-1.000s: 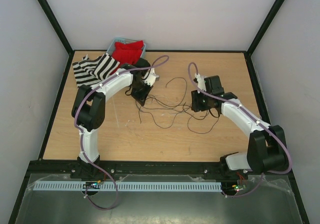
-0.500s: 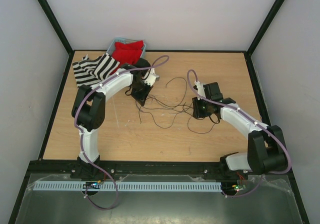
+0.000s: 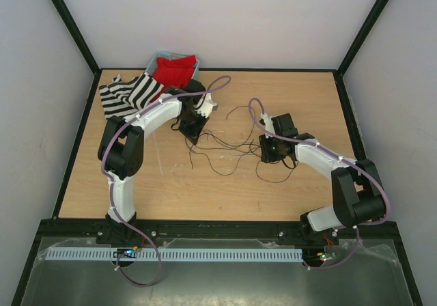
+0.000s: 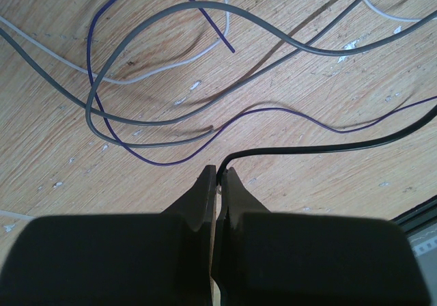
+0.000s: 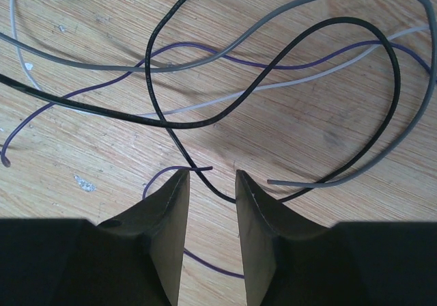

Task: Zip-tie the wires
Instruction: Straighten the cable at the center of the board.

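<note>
Black wire (image 4: 314, 147): one thin strand, its end nipped between the tips of the left gripper (image 4: 218, 177), which is clamped together on it. From the tips it runs away to the gripper's right across the wood.
Wires (image 3: 229, 149): the rest lie flat in a loose tangle of grey, purple and pale strands. They are spread between the two grippers, with loops curling just ahead of each.
Right gripper (image 5: 209, 180): fingers apart and low over the tangle, gripping nothing. One dark strand of the tangle crosses the gap between the tips, and a purple end lies at its mouth.
Zip tie: I can't pick out a white strip in any view.
Handling: I'd judge these strands nearly weightless, limp yet a little springy, and smooth-skinned. They will likely slide, twist and spring back into curls when dragged.
Where to hold: best where several strands cross close together ahead of the open fingers. A closing grip there gathers a bunch instead of a single thread.
Risk: anything this thin can slip out past the tips. Pulling one strand may drag the whole tangle along with it.
Table (image 3: 293, 94): pale wood, scuffed with small white flecks.
Beyond the left arm: a striped cloth (image 3: 126, 93) and a red cloth (image 3: 176, 70) in a blue tub.
</note>
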`<control>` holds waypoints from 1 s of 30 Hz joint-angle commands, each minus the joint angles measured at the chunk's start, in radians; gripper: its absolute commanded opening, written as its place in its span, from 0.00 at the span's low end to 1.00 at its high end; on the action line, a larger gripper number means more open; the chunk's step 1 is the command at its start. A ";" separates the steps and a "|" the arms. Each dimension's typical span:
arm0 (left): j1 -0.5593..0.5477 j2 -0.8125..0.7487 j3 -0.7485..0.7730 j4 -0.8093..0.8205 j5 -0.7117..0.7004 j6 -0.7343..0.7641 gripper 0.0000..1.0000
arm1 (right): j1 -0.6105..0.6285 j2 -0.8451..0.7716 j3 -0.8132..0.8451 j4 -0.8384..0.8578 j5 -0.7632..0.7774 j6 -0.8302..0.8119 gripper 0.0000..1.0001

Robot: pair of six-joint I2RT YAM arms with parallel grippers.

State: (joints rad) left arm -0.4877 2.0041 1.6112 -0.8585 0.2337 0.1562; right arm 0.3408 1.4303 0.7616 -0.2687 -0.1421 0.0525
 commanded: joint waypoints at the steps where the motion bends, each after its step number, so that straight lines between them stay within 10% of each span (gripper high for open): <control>1: 0.000 -0.031 0.022 -0.025 0.005 0.000 0.00 | 0.013 0.022 -0.007 0.031 0.031 -0.002 0.43; 24: -0.003 -0.024 0.024 -0.028 -0.010 -0.002 0.00 | 0.062 0.099 -0.025 0.055 0.094 -0.016 0.43; 30: -0.003 -0.018 0.024 -0.028 -0.015 0.000 0.00 | 0.079 0.104 -0.023 0.038 0.138 -0.020 0.21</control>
State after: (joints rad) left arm -0.4885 2.0041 1.6112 -0.8589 0.2268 0.1535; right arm 0.4076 1.5150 0.7578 -0.2035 -0.0334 0.0380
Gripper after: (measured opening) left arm 0.008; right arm 0.273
